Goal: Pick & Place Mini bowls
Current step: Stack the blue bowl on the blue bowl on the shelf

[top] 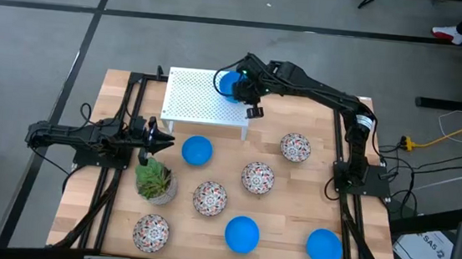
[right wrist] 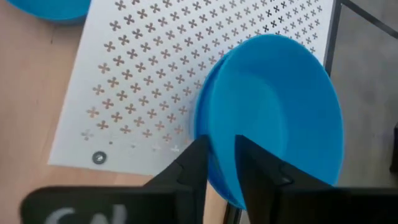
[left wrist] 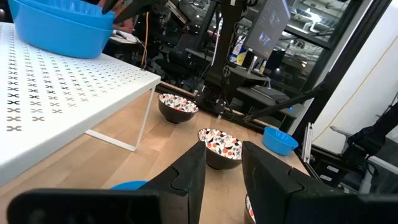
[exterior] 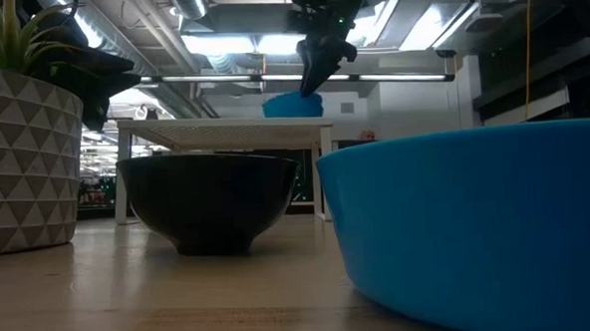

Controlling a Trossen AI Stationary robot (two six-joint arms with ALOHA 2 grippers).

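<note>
The placing step is in hand; the right gripper (top: 236,85) is over the white perforated shelf (top: 196,101), its fingers either side of the rim of a blue mini bowl (right wrist: 273,112) that rests tilted in another blue bowl on the shelf; whether they grip or have just let go I cannot tell; next it should part fully and lift straight up, clear of the rim. The left gripper (left wrist: 222,163) waits near the succulent (top: 155,180), jaws apart and empty; seven bowls remain on the table (top: 291,206).
</note>
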